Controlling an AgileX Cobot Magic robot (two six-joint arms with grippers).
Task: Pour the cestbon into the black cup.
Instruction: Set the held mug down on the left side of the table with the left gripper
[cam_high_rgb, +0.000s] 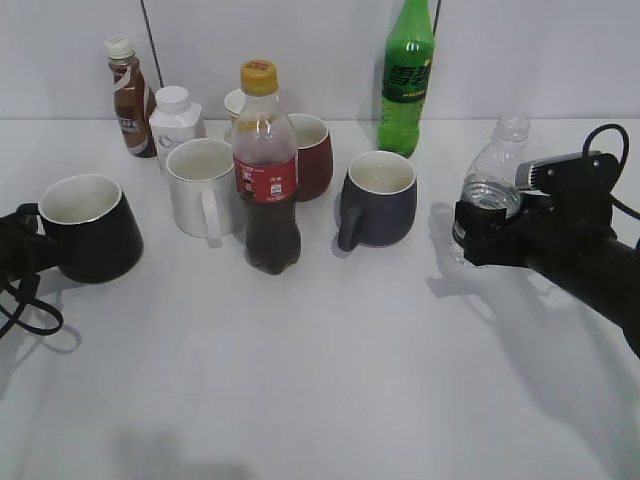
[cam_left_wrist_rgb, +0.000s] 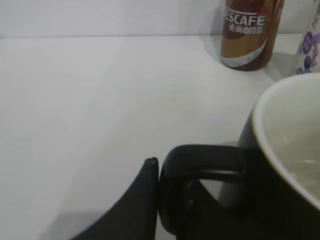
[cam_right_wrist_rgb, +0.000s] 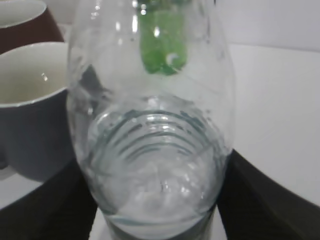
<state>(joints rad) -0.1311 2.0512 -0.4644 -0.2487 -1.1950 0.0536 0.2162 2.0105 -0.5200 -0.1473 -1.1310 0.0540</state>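
Cestbon (cam_high_rgb: 492, 185) stands upright at the right side of the table (cam_high_rgb: 320, 400), uncapped, water in the lower part; it has no label, and the right gripper's dark fingers (cam_right_wrist_rgb: 45, 210) press on both sides of the ribbed body. The right arm comes in low from the right edge, roughly level, wrist camera just behind the bottle. In the right wrist view the clear bottle fills the frame, with a green blur showing through its upper part.

Black cup (cam_high_rgb: 88, 226) sits at the left side, upright, white inside, well apart from the bottle. The left gripper (cam_high_rgb: 18, 245) is at its handle (cam_left_wrist_rgb: 200, 170); one dark finger (cam_left_wrist_rgb: 135, 200) touches the handle's outer side, and the gripper is clamped on the handle. Left arm enters low from the left edge.

Middle row: cola bottle (cam_high_rgb: 266, 170) with yellow cap and red label, text unreadable; white mug (cam_high_rgb: 202, 186) just left of it; blue-grey mug (cam_high_rgb: 378, 198) to the right. Behind: dark red mug (cam_high_rgb: 312, 155), small white bottle (cam_high_rgb: 175, 122), brown coffee bottle (cam_high_rgb: 130, 98) reading "ESCAFE" in the left wrist view, and tall green soda bottle (cam_high_rgb: 407, 78) against the wall.
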